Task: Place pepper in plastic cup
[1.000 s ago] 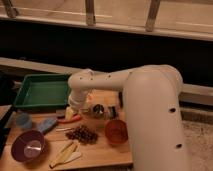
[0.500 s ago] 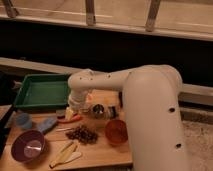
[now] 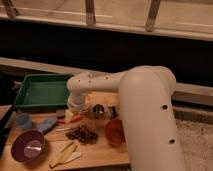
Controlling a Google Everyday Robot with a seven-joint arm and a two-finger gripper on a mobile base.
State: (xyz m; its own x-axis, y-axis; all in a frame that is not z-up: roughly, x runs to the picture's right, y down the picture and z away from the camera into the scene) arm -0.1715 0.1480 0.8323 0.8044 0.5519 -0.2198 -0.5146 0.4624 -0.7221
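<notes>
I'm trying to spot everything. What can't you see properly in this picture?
Camera view:
- Gripper, just above the pepper: mostly hidden by the wrist.
- Pepper: partly hidden under the gripper.
- Cup: inside too small to tell.
- Table: right part covered by the arm.

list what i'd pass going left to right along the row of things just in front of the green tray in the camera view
grey-blue cup → blue cloth → red pepper → orange cup; the gripper is right above the pepper
</notes>
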